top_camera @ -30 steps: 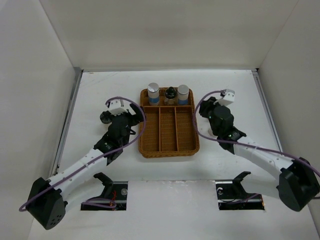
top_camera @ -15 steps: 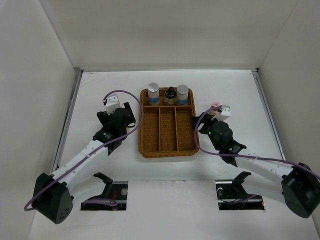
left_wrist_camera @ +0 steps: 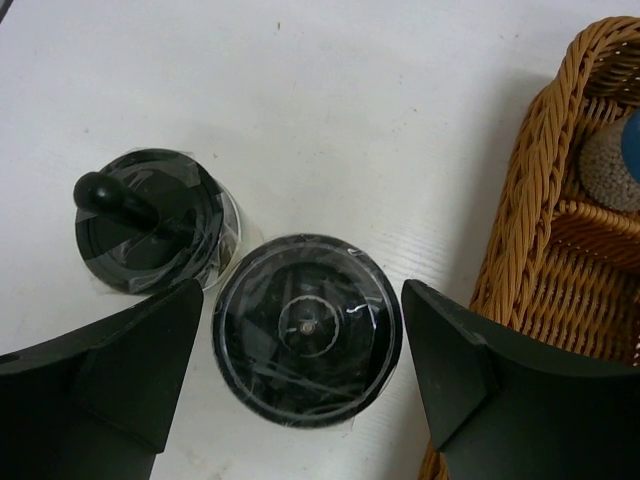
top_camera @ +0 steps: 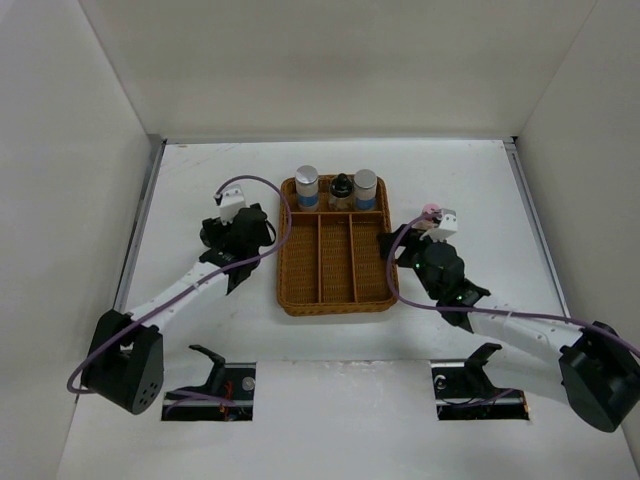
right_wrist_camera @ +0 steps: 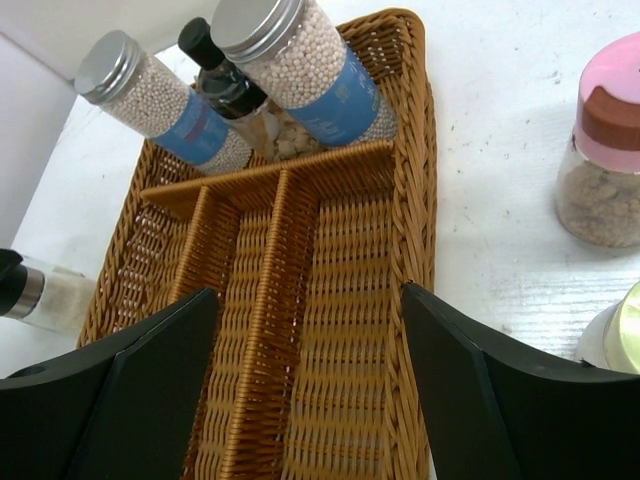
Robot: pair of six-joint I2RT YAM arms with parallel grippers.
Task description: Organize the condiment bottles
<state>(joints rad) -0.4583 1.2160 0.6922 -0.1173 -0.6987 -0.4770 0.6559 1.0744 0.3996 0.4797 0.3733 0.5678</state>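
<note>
Pickup step, left side: left gripper point(left_wrist_camera: 300, 322) hangs over a black-lidded shaker point(left_wrist_camera: 307, 327) standing on the table point(left_wrist_camera: 350, 90) just beside the wicker tray point(left_wrist_camera: 530, 190), fingers spread either side with gaps showing, nothing pinched; the next move likely needs lowering and closing on the body, clear of its knob-topped neighbour point(left_wrist_camera: 150, 220). Shaker upright, long axis vertical, lid up toward the camera. Right gripper point(right_wrist_camera: 310, 320) spread, empty, above the tray; pink-capped bottle point(right_wrist_camera: 605, 150) on the table alongside.

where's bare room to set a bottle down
In the wicker tray, the three long near compartments are bare; the far compartment is full with three bottles. Beside it, two black-topped shakers crowd the left, the pink-capped bottle the right.
</note>
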